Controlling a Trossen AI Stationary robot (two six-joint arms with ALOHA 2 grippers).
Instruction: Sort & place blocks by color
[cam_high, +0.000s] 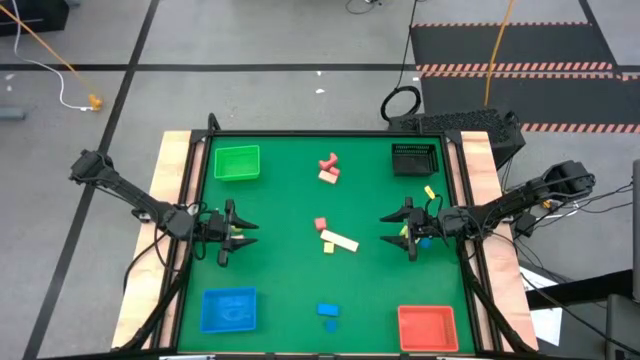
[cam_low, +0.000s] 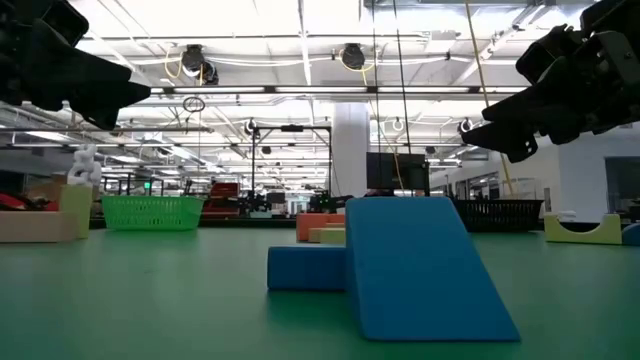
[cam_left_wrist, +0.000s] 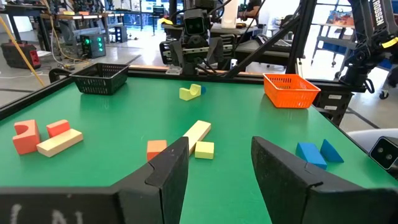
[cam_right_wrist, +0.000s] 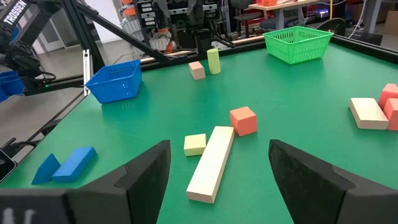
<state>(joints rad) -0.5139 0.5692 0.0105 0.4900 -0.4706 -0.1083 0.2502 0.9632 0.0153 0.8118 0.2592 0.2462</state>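
Both grippers hang open above the green table, facing each other: my left gripper (cam_high: 250, 234) at the left side, my right gripper (cam_high: 387, 229) at the right. Between them lie a red cube (cam_high: 320, 224), a cream bar (cam_high: 340, 240) and a yellow cube (cam_high: 328, 247). Farther back sit red pieces (cam_high: 328, 162) beside a cream piece (cam_high: 329, 177). Two blue blocks (cam_high: 328, 311) lie near the front edge. A yellow arch block (cam_left_wrist: 190, 92) rests by the right arm. A tan cube (cam_right_wrist: 197, 70) and a yellow-green piece (cam_right_wrist: 213, 60) stand by the left arm.
Four trays mark the corners: green (cam_high: 237, 162) far left, black (cam_high: 415, 158) far right, blue (cam_high: 229, 309) near left, red (cam_high: 427, 327) near right. Raised black borders run along the table's left and right sides. Cables and floor lie beyond the table.
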